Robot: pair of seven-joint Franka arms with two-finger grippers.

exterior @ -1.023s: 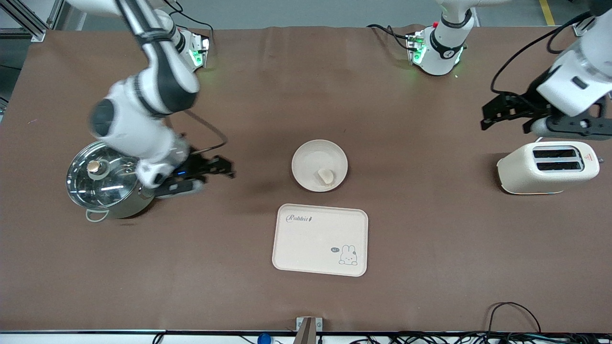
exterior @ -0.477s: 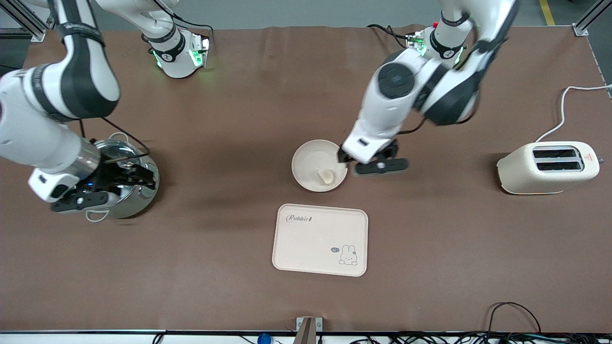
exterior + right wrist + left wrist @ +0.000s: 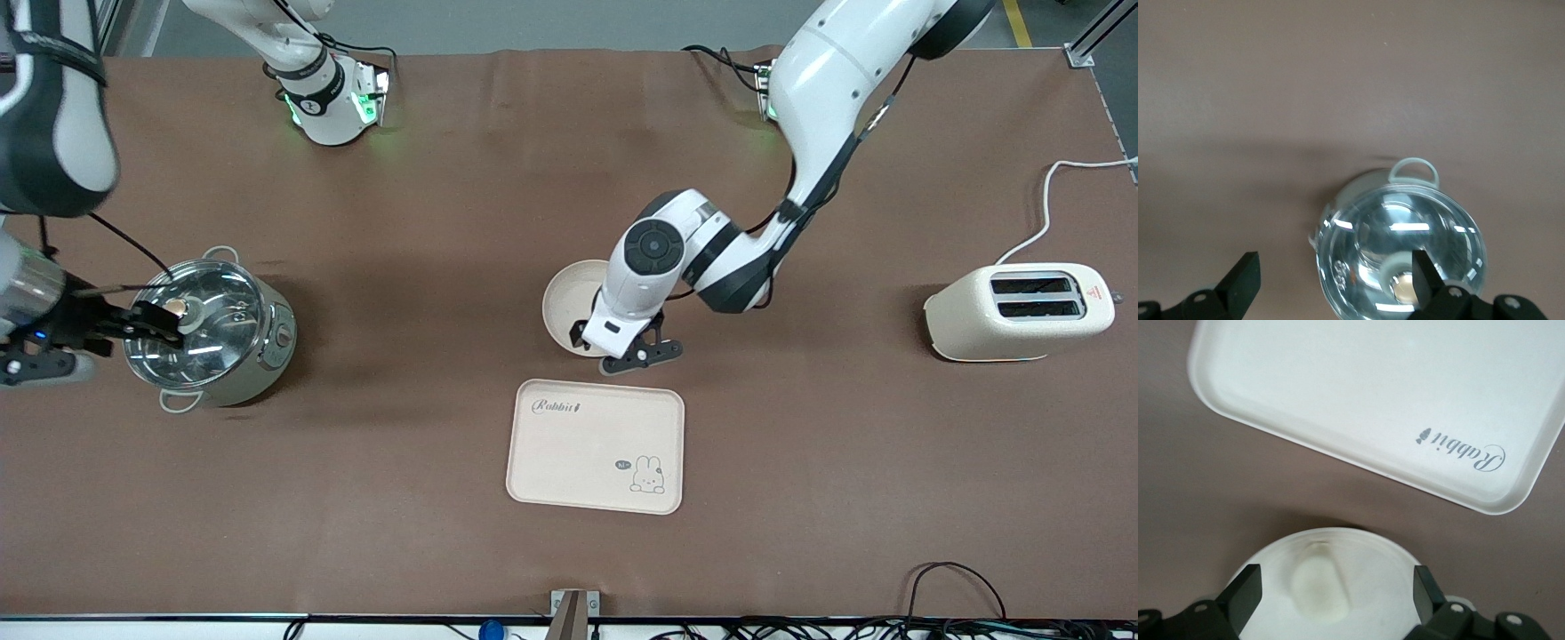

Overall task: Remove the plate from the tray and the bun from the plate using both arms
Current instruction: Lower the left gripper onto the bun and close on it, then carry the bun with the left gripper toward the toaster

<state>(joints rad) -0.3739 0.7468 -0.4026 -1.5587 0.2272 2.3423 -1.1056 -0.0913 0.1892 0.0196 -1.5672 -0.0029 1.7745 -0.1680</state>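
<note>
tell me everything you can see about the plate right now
The plate is a round, shallow, cream-white dish with a raised rim and a matte look. It sits flat on the brown table, farther from the front camera than the tray and apart from it. The bun, a pale oblong lump, lies in it. The left gripper hangs over it, fingers open and straddling the bun; no contact with the plate is visible. The arm hides part of the plate in the front view.
</note>
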